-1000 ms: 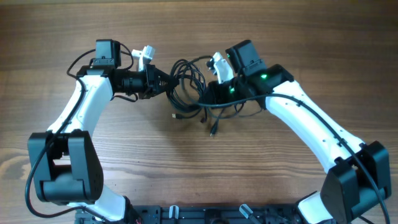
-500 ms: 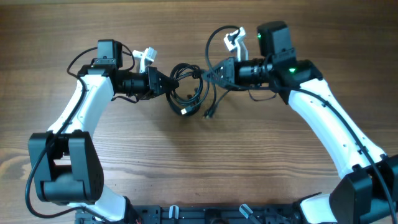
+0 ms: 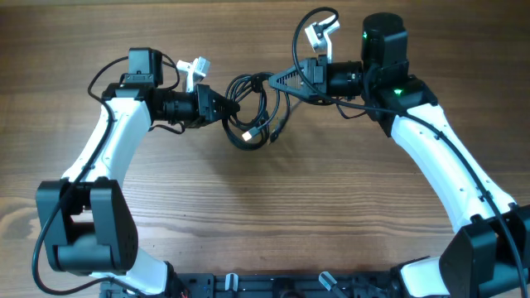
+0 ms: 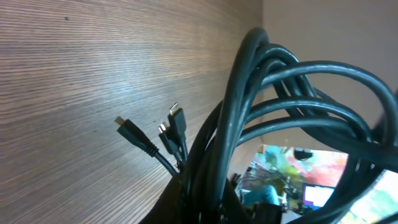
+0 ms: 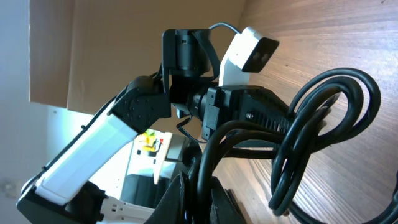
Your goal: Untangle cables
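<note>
The cables [image 3: 252, 112] are thin black cords in a looped tangle, held above the wooden table between both grippers. My left gripper [image 3: 233, 108] is shut on the left side of the bundle. My right gripper [image 3: 273, 80] is shut on strands at the upper right. In the left wrist view the cable loops [image 4: 273, 99] rise from the jaws [image 4: 208, 196], and small plug ends [image 4: 168, 134] hang beside them. In the right wrist view, strands run through the jaws [image 5: 198, 193] and the cable loops [image 5: 323, 118] hang in front of my left arm [image 5: 186, 93].
The wooden table [image 3: 265, 215] fills the overhead view. The two arm bases [image 3: 83, 248] stand at the front corners. A dark rail [image 3: 273, 285] runs along the front edge.
My right gripper has swung up and away to the back right, lifting its strands. The tangle has been pulled up off the table and stretched between the grippers. The left gripper has held still.
</note>
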Available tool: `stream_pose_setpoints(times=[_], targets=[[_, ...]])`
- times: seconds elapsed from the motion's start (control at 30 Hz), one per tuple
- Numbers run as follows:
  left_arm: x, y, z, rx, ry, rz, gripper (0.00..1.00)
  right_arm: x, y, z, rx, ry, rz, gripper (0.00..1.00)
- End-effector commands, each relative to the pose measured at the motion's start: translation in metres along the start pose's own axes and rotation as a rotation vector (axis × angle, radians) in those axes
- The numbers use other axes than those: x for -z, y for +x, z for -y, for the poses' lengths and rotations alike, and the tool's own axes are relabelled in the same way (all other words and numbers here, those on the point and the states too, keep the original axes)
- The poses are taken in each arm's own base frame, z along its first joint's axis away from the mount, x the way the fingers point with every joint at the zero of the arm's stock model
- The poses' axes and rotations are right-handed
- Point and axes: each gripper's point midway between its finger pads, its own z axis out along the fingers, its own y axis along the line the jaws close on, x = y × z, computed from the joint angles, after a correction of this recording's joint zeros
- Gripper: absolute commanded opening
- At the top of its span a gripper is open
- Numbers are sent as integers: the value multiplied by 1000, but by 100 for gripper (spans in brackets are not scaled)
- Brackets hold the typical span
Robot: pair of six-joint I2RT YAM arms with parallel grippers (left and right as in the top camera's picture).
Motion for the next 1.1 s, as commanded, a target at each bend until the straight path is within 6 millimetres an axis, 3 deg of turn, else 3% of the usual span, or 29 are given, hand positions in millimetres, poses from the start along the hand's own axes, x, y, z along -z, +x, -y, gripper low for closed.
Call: stream_pose_setpoints(times=[0.0,0.07,0.23,0.37,0.6,0.67,0.73,0.77,0.93,1.07], targets=[[5,6,-70,44,-334,6,4,16,-3,-44,114,-88,-12,4],[8,8,-78,55,-387,2,7,15,-4,-43,110,-82,-8,4],[9,10,-81,61,-405,-2,27,15,-4,-40,110,-71,-4,4],[9,11,-82,64,-406,-5,50,15,-2,-31,89,-40,-1,4],[10,18,-82,89,-409,-29,60,14,0,-20,57,5,5,4],[9,24,-85,103,-410,-41,71,14,0,-20,56,4,6,4],[7,29,-87,111,-407,-53,95,14,0,-20,56,3,6,4],[5,31,-85,104,-390,-58,100,14,0,-20,56,3,6,4],[-2,24,-39,-59,-88,-59,100,14,2,-22,55,-8,-5,4],[6,21,4,-203,189,-22,100,14,3,-24,52,-15,-11,4]])
